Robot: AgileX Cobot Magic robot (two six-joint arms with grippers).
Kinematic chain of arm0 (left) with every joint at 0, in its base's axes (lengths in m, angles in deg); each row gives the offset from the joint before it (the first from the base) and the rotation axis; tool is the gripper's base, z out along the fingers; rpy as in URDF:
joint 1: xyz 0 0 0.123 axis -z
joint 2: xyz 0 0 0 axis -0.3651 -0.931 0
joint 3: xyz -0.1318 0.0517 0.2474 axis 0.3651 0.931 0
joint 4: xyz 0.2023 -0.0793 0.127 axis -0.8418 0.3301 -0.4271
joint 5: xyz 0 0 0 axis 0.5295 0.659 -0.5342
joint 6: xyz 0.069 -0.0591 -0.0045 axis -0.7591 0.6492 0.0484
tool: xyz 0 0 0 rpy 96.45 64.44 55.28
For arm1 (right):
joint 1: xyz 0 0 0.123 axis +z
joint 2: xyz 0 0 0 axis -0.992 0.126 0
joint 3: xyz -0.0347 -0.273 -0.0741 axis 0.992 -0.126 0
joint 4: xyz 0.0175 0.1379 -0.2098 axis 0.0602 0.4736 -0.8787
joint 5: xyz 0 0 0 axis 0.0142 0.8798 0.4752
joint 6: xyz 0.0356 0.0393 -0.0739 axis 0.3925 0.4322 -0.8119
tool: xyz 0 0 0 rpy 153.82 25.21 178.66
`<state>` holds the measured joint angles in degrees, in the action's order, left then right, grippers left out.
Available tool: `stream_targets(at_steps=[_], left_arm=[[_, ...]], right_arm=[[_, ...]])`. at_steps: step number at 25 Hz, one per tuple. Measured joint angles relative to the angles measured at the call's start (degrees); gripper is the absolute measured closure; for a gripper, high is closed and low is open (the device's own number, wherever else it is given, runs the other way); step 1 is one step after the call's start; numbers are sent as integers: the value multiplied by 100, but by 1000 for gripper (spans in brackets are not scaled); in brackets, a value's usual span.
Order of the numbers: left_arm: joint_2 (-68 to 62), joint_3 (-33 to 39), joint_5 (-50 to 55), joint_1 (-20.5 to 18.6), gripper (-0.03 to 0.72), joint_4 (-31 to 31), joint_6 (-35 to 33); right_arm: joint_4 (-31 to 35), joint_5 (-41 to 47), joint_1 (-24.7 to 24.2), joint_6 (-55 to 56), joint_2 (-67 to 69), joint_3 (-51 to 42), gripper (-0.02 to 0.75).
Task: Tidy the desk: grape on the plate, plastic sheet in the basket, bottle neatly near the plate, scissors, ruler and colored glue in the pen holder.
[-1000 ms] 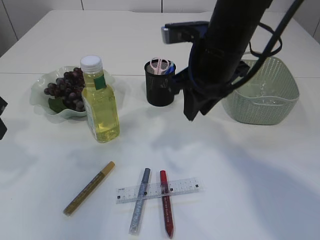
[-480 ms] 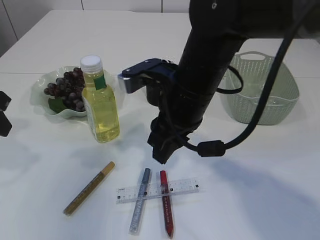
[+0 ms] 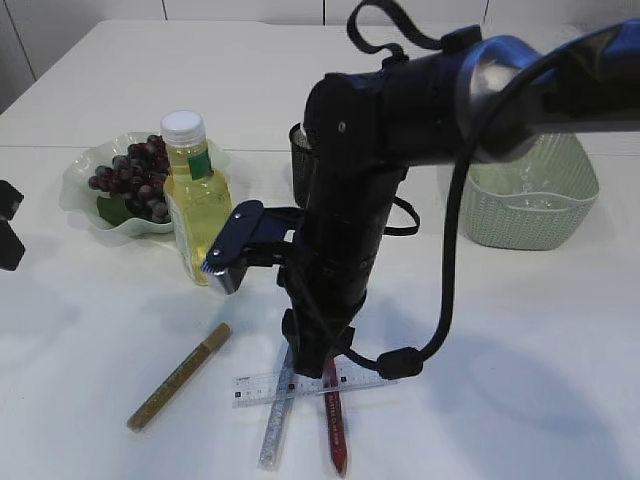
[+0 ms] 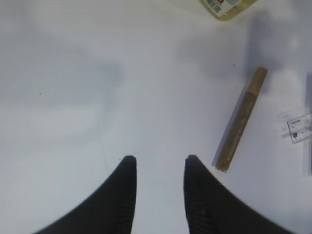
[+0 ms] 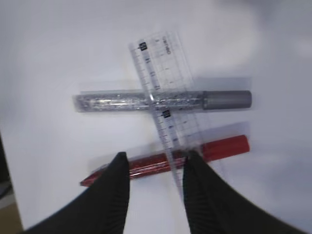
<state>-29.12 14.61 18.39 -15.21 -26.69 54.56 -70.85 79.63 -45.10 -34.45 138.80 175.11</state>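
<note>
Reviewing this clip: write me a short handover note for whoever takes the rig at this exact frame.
Right claw: open, low over the red glue stick, fingers straddling it where the clear ruler crosses; nothing gripped.
Left claw: open, empty, over bare table near the gold glue stick.
Done: grapes on the plate; bottle upright beside it; pink-handled scissors appear in the pen holder, mostly hidden. The basket seems to hold something clear; I cannot confirm it.
Left: ruler lies across the silver glue stick and the red one; all three sticks and the ruler still go in the holder.
</note>
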Motion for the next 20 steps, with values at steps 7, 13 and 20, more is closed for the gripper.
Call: stream_targets(at_steps=[7,13,20], left_arm=[[0,0,-37,0,446,-77,0],[0,0,-45,0,446,-106,0],[0,0,-81,0,446,-120,0]], right_arm=[[-622,-308,85,-48,198,0,400],[-586,-370,95,-105,402,0,365],[-317,-370,95,-534,439,0,305]])
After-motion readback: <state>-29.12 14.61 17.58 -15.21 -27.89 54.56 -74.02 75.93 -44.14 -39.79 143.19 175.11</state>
